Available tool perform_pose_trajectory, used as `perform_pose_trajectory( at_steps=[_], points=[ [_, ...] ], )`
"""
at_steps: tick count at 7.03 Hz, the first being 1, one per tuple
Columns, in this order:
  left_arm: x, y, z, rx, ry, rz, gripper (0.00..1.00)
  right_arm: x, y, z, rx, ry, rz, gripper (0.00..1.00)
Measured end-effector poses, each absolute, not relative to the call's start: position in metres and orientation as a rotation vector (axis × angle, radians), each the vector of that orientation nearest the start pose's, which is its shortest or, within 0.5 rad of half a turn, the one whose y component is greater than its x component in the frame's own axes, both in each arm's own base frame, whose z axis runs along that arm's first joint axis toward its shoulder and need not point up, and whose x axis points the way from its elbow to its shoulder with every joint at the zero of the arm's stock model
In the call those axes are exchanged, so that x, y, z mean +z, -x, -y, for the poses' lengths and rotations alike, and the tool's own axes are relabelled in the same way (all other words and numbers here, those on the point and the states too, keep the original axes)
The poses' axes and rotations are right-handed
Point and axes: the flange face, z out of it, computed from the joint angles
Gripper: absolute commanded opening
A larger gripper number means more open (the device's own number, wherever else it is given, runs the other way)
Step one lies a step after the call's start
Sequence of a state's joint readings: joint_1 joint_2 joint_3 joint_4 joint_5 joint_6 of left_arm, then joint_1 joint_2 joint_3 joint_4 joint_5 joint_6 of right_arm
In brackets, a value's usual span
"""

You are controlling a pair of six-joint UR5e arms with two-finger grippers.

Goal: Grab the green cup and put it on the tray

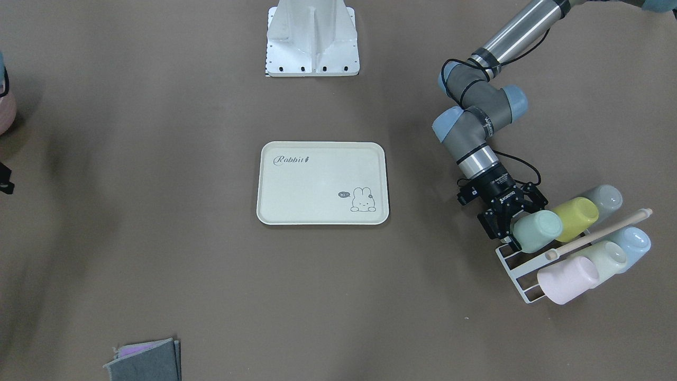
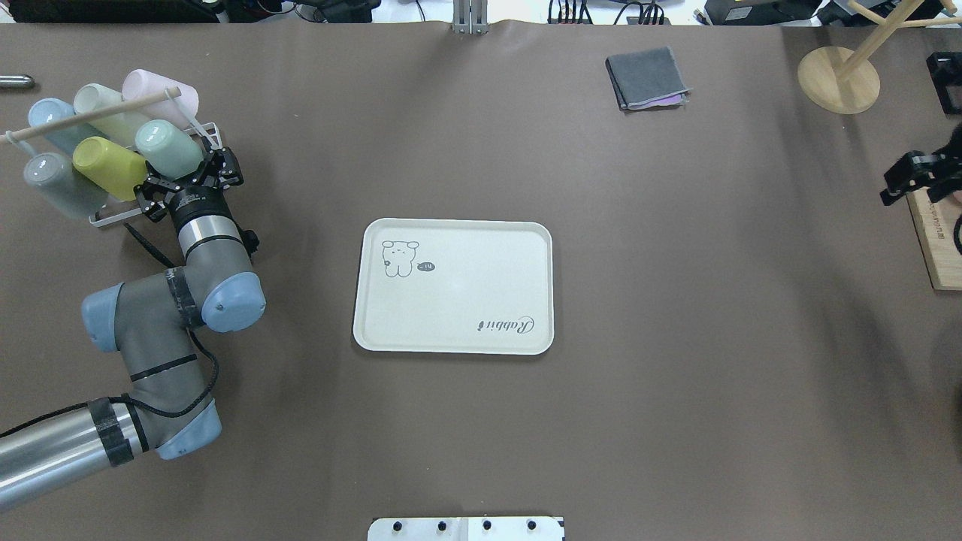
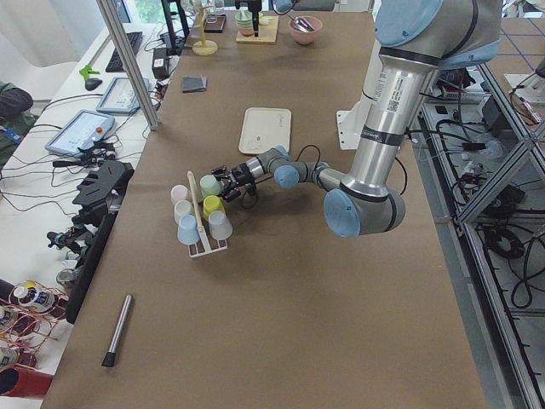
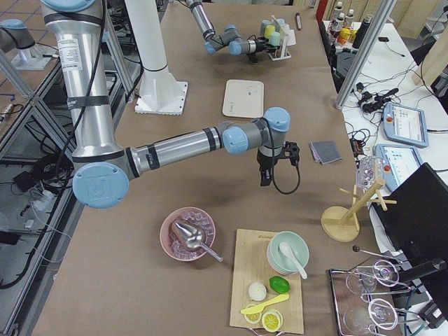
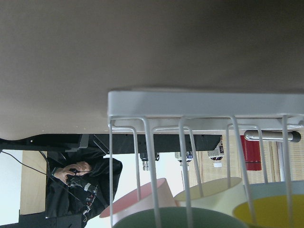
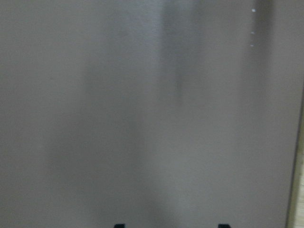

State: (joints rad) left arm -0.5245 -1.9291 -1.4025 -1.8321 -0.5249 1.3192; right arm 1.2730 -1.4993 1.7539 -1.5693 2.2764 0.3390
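The green cup (image 1: 538,230) lies tilted on a white wire rack (image 1: 515,272) at the table's left end, nearest the robot among several pastel cups. It also shows in the overhead view (image 2: 169,146) and at the bottom of the left wrist view (image 5: 180,219). My left gripper (image 1: 522,222) is open, its jaws spread on either side of the cup's end. The cream tray (image 1: 317,185) with the "Rabbit" script lies bare at mid-table (image 2: 451,300). My right gripper (image 2: 898,188) is open and empty at the far right edge, over bare table.
A yellow-green cup (image 1: 576,217), grey, pale green, blue and pink cups fill the rack under a wooden dowel (image 1: 597,233). A folded grey cloth (image 2: 646,77), a wooden stand (image 2: 838,79) and a cutting board (image 2: 936,240) sit at the right side.
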Motion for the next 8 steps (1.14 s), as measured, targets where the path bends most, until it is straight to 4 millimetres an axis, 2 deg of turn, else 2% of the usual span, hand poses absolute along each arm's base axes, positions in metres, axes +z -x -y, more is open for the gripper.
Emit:
perform_pose_trajectory(
  at_steps=[1,2,3,5,8],
  points=[
    [0.488,-0.448,0.513,1.843,-0.327,1.272,0.63,0.559,0.048,0.504,-0.054,-0.022,0.735,0.73],
    [0.489,-0.448,0.513,1.839,-0.333,1.271,0.63,0.574,0.012,0.489,-0.070,-0.040,0.733,1.00],
    [0.489,-0.448,0.513,1.838,-0.336,1.271,0.63,0.585,-0.013,0.480,-0.099,-0.037,0.722,1.00],
    [0.489,-0.447,0.513,1.837,-0.337,1.271,0.63,0.603,-0.040,0.469,-0.145,-0.012,0.660,1.00],
    [0.479,-0.443,0.513,1.847,-0.350,1.284,0.63,0.622,-0.050,0.458,-0.174,0.015,0.608,1.00]
  ],
)
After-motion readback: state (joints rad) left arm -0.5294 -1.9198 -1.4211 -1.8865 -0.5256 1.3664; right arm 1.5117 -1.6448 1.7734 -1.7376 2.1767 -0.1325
